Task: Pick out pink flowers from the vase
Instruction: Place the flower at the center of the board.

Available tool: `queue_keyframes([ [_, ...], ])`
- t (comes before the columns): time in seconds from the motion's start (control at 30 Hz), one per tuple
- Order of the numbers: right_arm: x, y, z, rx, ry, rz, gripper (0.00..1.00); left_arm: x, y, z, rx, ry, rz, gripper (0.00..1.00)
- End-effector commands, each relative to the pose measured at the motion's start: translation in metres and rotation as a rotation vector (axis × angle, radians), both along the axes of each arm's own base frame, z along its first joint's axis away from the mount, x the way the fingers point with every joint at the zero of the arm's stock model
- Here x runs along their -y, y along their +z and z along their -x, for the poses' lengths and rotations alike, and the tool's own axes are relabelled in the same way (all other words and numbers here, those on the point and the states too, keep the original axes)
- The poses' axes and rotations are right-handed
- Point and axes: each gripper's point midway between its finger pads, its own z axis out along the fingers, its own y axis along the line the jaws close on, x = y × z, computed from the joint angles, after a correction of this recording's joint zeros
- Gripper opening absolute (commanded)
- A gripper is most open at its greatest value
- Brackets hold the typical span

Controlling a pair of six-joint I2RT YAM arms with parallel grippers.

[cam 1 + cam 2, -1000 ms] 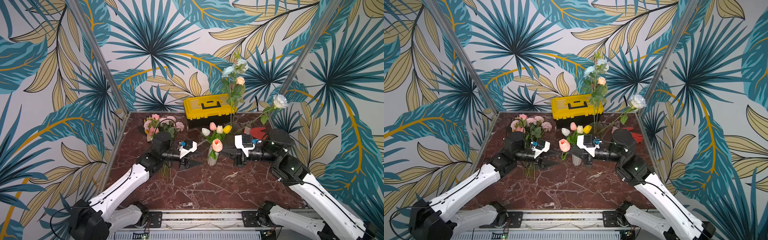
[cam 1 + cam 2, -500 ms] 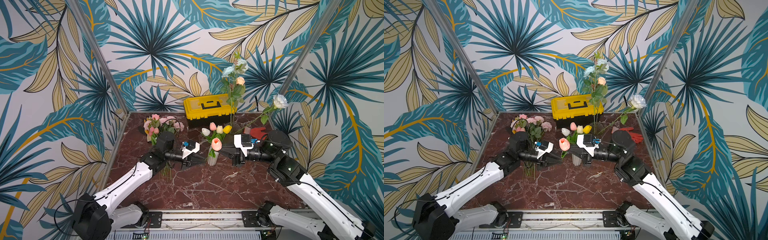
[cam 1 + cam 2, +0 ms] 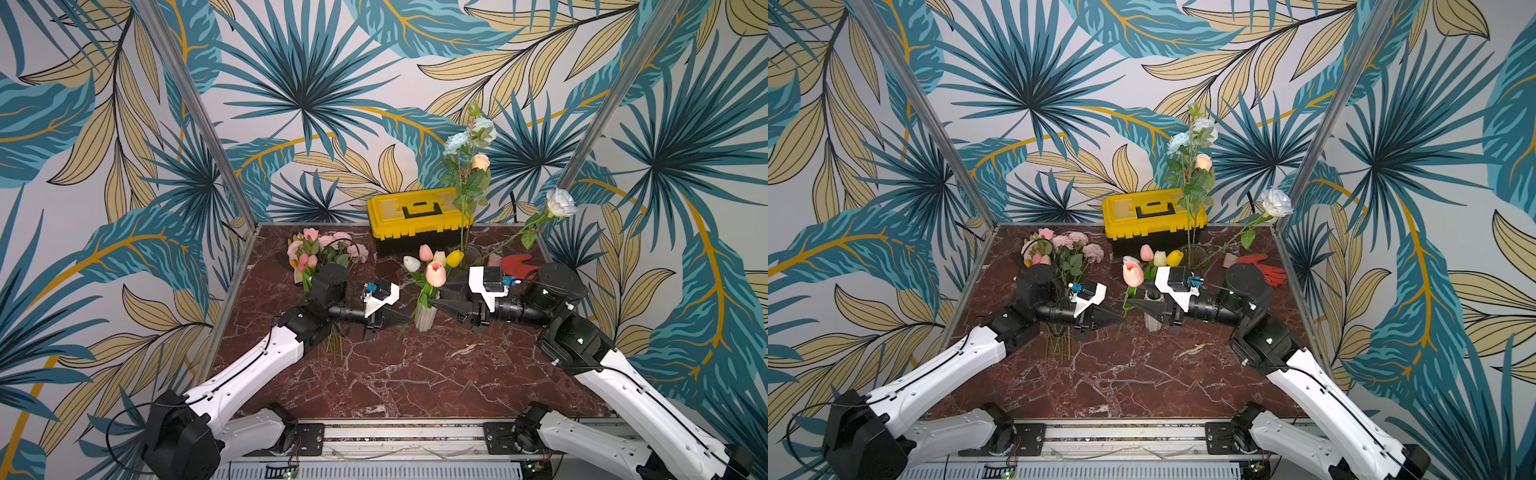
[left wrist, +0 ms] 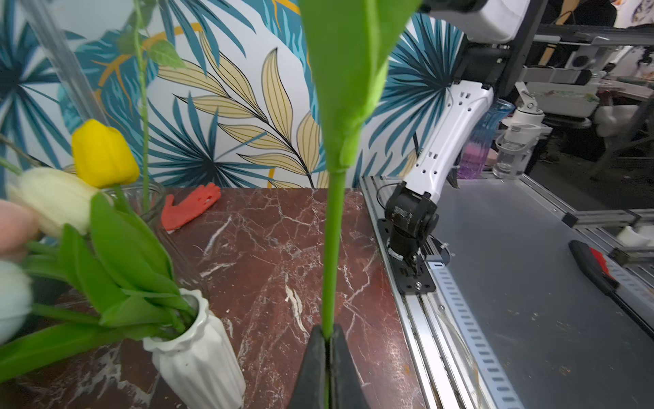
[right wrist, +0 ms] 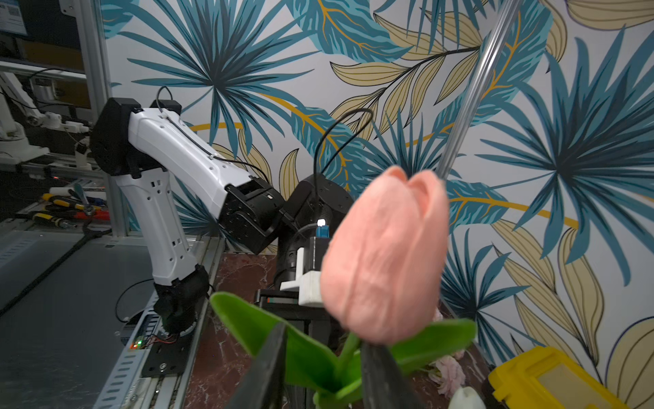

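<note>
Left claw [image 4: 329, 333] pinches the pink tulip [image 3: 435, 273] by its green stem — bloom at about one o'clock from the claw tip in a top view. Right claw [image 5: 318, 336] stands open astride the stem, beside the white vase [image 3: 426, 321].

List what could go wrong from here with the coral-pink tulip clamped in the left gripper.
1. The left gripper pinches the coral-pink tulip's stem only at its tips, well below the bloom; it may pivot or slip.
2. The right gripper's open jaws flank the stem; pulling back could snag a leaf.
3. The white ribbed vase stands close; a swing could tip it.
</note>
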Motion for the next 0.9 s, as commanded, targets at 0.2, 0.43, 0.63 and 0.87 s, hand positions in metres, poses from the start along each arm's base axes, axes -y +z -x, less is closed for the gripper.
queue_keyframes([
  [0.2, 0.031, 0.014, 0.011, 0.075, -0.130, -0.001, 0.46, -0.072, 0.023, -0.042, -0.109, 0.631, 0.162, 0.00],
  [0.43, 0.033, 0.012, 0.011, 0.065, -0.141, -0.002, 0.46, -0.178, -0.051, -0.081, -0.431, 1.295, -0.026, 0.00],
  [0.63, 0.029, 0.000, 0.007, 0.028, -0.134, -0.004, 0.46, -0.212, -0.118, -0.093, -0.726, 1.408, -0.179, 0.00],
  [0.87, 0.029, -0.004, 0.008, 0.034, -0.130, -0.012, 0.46, -0.221, -0.156, -0.110, -0.780, 1.446, -0.308, 0.00],
])
